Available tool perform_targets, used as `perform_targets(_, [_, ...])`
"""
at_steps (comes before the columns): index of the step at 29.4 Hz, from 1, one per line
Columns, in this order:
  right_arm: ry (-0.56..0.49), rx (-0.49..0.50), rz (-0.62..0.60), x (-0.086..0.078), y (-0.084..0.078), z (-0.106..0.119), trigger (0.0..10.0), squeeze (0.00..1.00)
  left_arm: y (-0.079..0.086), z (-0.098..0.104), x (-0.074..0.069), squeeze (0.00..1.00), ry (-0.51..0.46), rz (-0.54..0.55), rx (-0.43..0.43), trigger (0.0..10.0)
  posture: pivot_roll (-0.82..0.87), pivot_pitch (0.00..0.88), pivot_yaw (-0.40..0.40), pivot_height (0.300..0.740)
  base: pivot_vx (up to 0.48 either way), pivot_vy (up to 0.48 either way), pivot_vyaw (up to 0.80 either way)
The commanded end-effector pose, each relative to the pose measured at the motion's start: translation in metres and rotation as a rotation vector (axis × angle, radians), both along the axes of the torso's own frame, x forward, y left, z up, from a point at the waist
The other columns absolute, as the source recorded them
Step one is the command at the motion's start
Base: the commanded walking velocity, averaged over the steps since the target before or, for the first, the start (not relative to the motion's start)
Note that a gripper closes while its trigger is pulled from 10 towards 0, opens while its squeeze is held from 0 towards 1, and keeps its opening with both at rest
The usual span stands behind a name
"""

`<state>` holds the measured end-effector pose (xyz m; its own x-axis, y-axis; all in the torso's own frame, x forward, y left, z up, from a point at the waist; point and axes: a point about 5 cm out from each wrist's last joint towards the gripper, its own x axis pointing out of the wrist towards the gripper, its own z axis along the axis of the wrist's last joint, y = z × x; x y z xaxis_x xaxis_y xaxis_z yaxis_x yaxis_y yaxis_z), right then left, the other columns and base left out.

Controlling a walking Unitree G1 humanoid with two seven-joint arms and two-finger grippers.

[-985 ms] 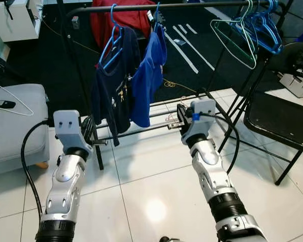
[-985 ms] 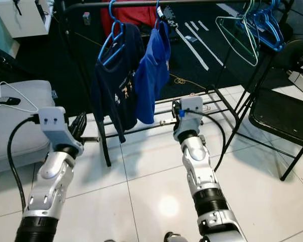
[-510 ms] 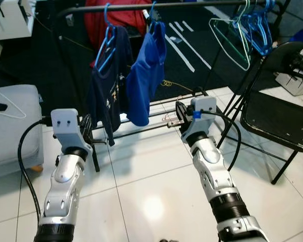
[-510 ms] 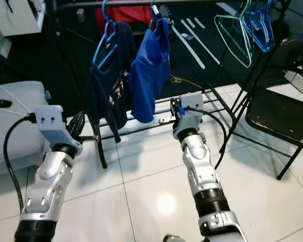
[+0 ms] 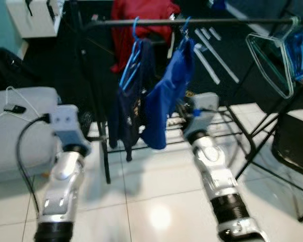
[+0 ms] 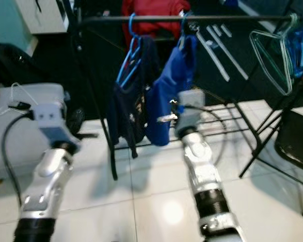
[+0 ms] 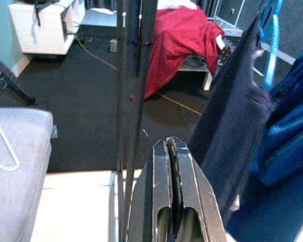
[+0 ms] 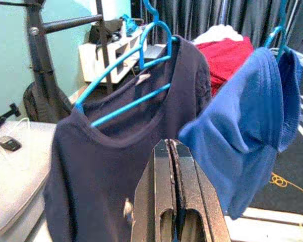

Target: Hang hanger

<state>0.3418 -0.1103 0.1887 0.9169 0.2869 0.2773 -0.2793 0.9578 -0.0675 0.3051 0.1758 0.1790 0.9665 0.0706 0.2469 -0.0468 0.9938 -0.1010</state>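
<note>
Blue plastic hangers (image 8: pixel 122 75) carrying a navy shirt (image 8: pixel 121 166) and a blue shirt (image 8: pixel 247 141) already hang on the black rail (image 5: pixel 191 21). Both the left gripper (image 7: pixel 172 151) and right gripper (image 8: pixel 172 151) are closed and empty, so the hanging looks done, though a white wire hanger (image 5: pixel 10 98) lies on the grey seat (image 5: pixel 20 141) far left.

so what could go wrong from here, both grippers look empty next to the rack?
1. Both the left gripper and right gripper are shut on nothing; the only loose hanger seen is the white hanger lying on the grey seat, so a hang attempt now would do nothing.
2. The right gripper sits close to the blue shirt and navy shirt; reaching forward could snag the fabric.
3. The head views are blurred, so aiming at the rail may be off.
</note>
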Motion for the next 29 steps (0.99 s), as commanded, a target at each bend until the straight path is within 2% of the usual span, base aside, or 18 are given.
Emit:
perform_targets(1, [0.033, 0.019, -0.023, -0.002, -0.009, -0.007, 10.0, 0.00, -0.007, -0.003, 0.000, 0.00, 0.017, -0.018, -0.009, 10.0, -0.06, 0.169, -0.054, 0.740, 0.439, 0.000, 0.00])
perform_targets(12, [0.020, 0.014, -0.019, -0.005, -0.012, -0.004, 10.0, 0.00, -0.006, -0.003, -0.002, 0.00, 0.015, -0.009, -0.023, 10.0, -0.07, 0.164, -0.062, 0.740, 0.435, 0.000, 0.00])
perform_targets(17, [-0.014, 0.016, -0.003, -0.011, -0.010, -0.002, 10.0, 0.00, -0.004, -0.001, -0.006, 0.00, -0.003, -0.027, -0.055, 10.0, -0.07, 0.160, -0.066, 0.740, 0.000, 0.000, 0.00])
perform_targets(22, [-0.038, 0.007, -0.008, -0.014, -0.010, 0.000, 10.0, 0.00, -0.004, 0.000, -0.007, 0.00, -0.005, -0.053, -0.052, 10.0, -0.06, 0.165, -0.062, 0.740, 0.000, 0.000, 0.00])
perform_targets(25, [-0.060, 0.022, -0.036, -0.016, -0.013, 0.004, 10.0, 0.00, -0.005, 0.000, -0.008, 0.00, -0.003, -0.062, -0.050, 10.0, -0.07, 0.177, -0.058, 0.740, 0.000, 0.000, 0.00])
perform_targets(29, [-0.082, 0.047, -0.098, -0.020, -0.020, 0.008, 10.0, 0.00, -0.005, -0.001, -0.009, 0.00, 0.003, -0.066, -0.054, 10.0, -0.07, 0.180, -0.056, 0.740, 0.000, -0.429, 0.00])
